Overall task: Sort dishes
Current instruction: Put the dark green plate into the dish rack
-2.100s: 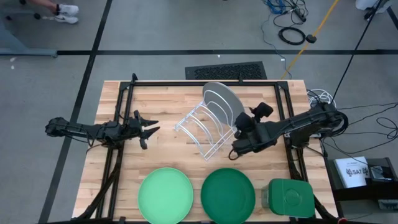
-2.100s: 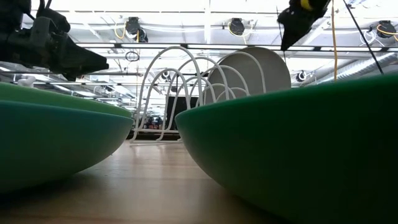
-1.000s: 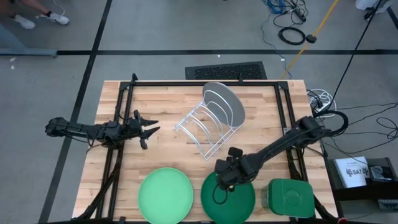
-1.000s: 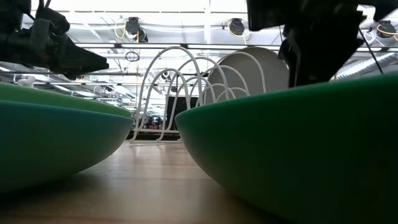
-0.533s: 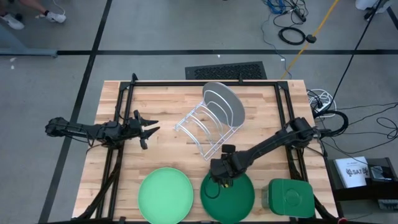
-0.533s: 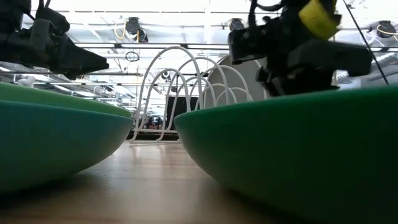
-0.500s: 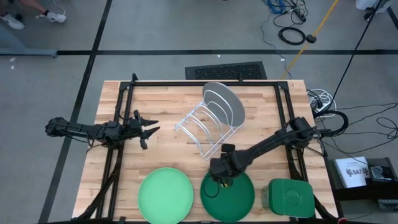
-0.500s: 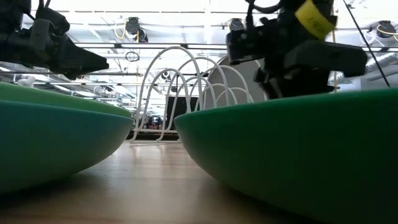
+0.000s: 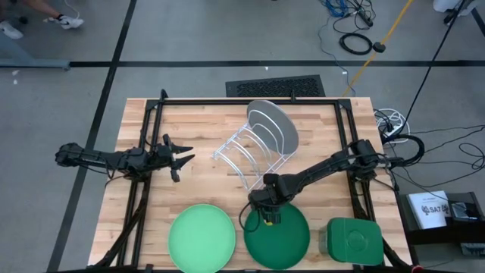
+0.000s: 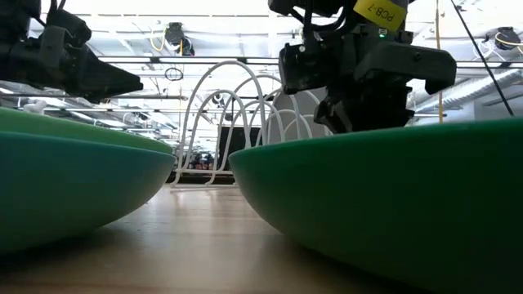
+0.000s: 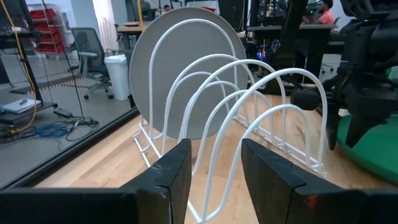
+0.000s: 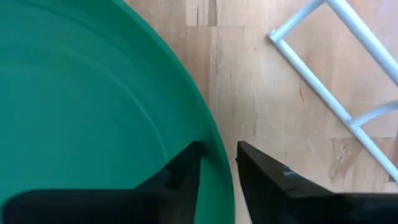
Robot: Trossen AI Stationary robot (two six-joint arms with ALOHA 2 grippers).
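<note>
waiting at the left, the left gripper (image 9: 184,157) hangs open and empty. the right gripper (image 9: 267,218) straddles the dark green plate (image 9: 277,238)'s rim near the rack (image 9: 250,155), fingers (image 12: 273,180) narrowing, contact unclear. a thin edge bite could slip, tipping the plate into the light green plate (image 9: 201,237).

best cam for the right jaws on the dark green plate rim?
Right wrist view: the right gripper straddles the dark green plate rim, one jaw inside, one outside. High view shows only its position at the plate's far edge; low view hides the jaws behind the rim.
</note>
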